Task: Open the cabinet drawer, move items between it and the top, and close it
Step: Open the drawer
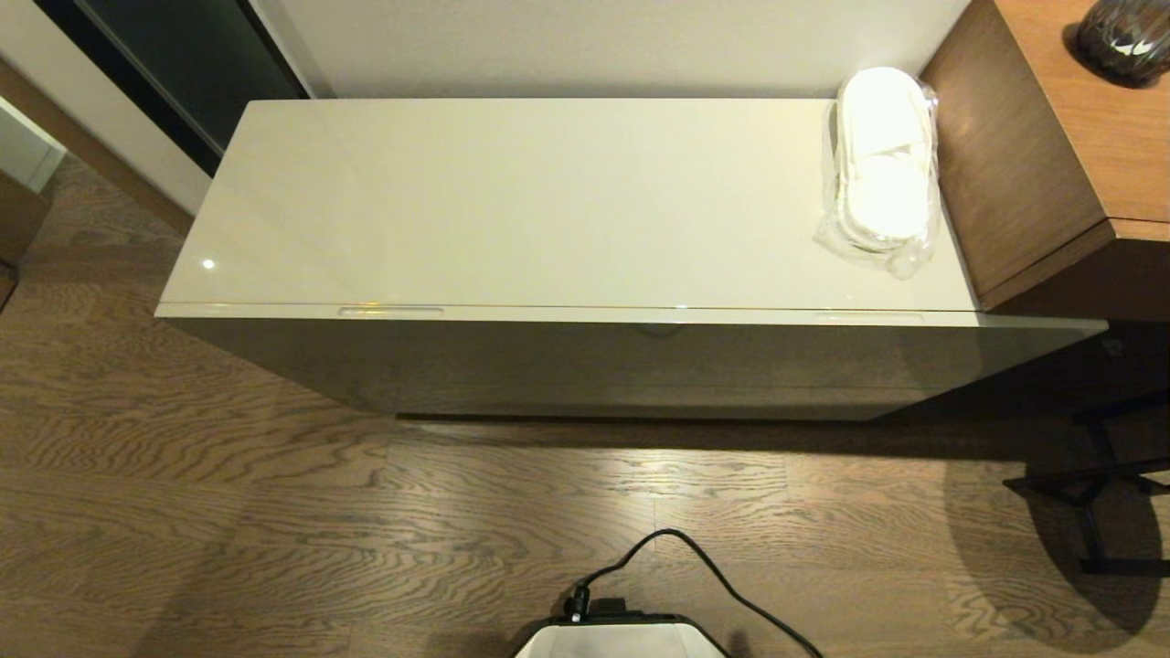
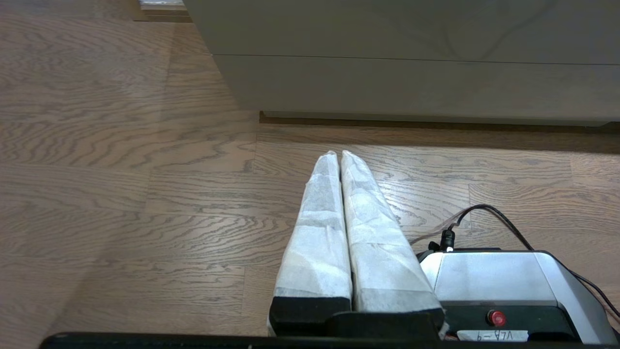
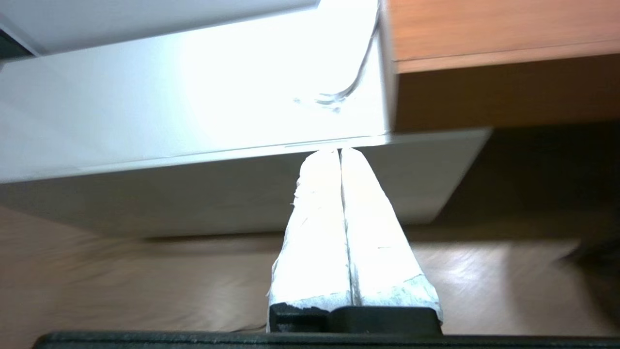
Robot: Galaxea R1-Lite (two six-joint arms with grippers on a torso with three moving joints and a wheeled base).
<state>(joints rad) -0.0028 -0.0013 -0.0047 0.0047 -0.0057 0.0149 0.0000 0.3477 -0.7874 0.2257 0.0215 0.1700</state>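
Note:
The cabinet drawer (image 1: 640, 366) is closed, its front flush under the top (image 1: 512, 201), and two narrow slots (image 1: 390, 311) show along the front edge. The white slippers in clear wrap (image 1: 882, 174) lie on the top's right end, against the desk. The small white packet is out of view. Neither arm shows in the head view. My left gripper (image 2: 339, 154) is shut on nothing, low over the floor in front of the cabinet's base. My right gripper (image 3: 339, 151) is also shut and empty, out in front of the cabinet and pointing at the front edge (image 3: 310, 144) near its right end.
A brown wood-grain desk (image 1: 1051, 137) adjoins the cabinet's right end, with a dark round object (image 1: 1120, 41) on it. Black furniture legs (image 1: 1088, 484) stand on the floor at right. My own base (image 1: 622, 640) with a black cable (image 1: 713, 567) sits before the cabinet.

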